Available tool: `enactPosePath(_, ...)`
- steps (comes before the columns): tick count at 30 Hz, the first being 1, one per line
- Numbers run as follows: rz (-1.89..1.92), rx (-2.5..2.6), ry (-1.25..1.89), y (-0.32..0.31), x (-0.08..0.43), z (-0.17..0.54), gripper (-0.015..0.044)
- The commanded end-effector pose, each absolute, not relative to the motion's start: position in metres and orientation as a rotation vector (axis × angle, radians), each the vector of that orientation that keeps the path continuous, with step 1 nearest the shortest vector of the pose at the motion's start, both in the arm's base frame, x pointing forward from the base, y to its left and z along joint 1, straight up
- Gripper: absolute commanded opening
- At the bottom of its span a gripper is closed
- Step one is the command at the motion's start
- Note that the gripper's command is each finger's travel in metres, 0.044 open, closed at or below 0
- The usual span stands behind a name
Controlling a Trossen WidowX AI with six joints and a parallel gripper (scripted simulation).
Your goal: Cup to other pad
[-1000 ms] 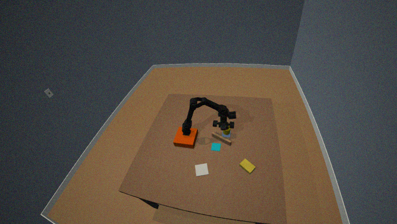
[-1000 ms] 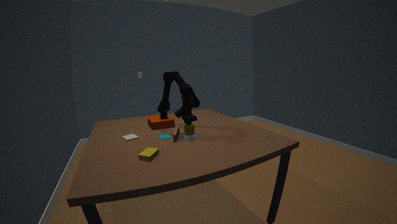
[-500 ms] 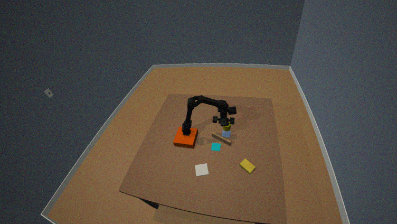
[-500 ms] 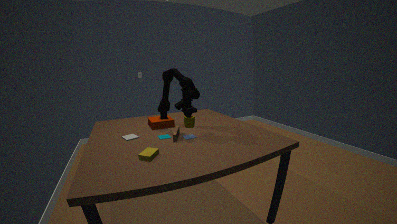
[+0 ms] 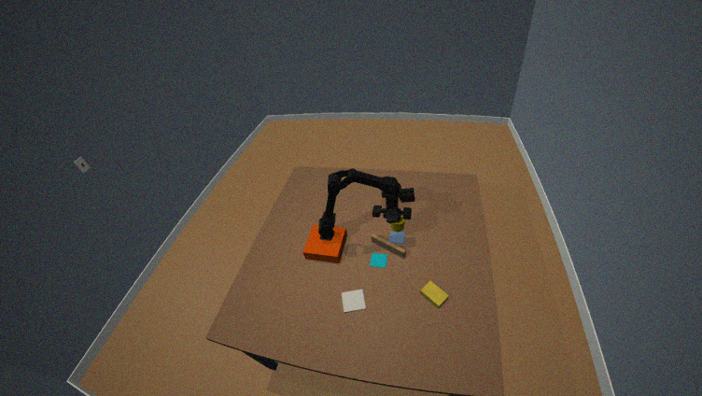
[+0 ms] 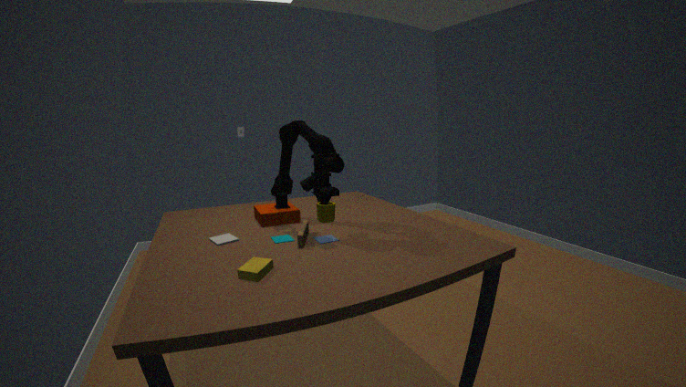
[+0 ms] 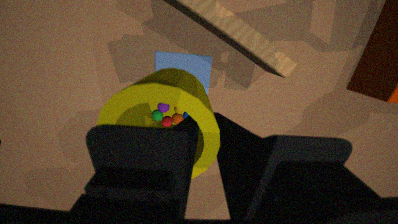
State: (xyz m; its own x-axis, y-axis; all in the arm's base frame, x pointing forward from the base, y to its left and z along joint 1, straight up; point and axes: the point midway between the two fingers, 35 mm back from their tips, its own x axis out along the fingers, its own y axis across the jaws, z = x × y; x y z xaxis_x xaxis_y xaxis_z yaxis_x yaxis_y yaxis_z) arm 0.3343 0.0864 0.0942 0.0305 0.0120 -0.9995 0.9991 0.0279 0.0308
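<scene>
The yellow cup (image 5: 397, 225) (image 6: 326, 213) (image 7: 145, 91) hangs roughly upright in the air above the blue pad (image 5: 397, 237) (image 6: 327, 239) (image 7: 184, 61). My gripper (image 5: 394, 219) (image 6: 325, 202) (image 7: 205, 117) points down and is shut on the cup's wall, one finger inside and one outside. Several coloured marbles (image 7: 177, 119) show inside the cup in the wrist view; the left finger hides part of the inside. The cyan pad (image 5: 378, 261) (image 6: 282, 238) lies on the table with nothing on it.
A low wooden bar (image 5: 388, 246) (image 6: 302, 235) (image 7: 235, 30) stands between the two pads. The orange base block (image 5: 324, 243) (image 6: 276, 214) is under the arm. A white square (image 5: 353, 300) (image 6: 223, 238) and a yellow block (image 5: 434, 293) (image 6: 255, 267) lie farther off on the table.
</scene>
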Motion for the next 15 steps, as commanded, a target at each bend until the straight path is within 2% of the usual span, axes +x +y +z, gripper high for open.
enactPosePath(1, -1.161, 1.211, 1.209, 0.086, 0.334, 0.094, 0.0000)
enactPosePath(15, -1.162, 1.211, 1.205, 0.071, 0.328, 0.094, 0.0000)
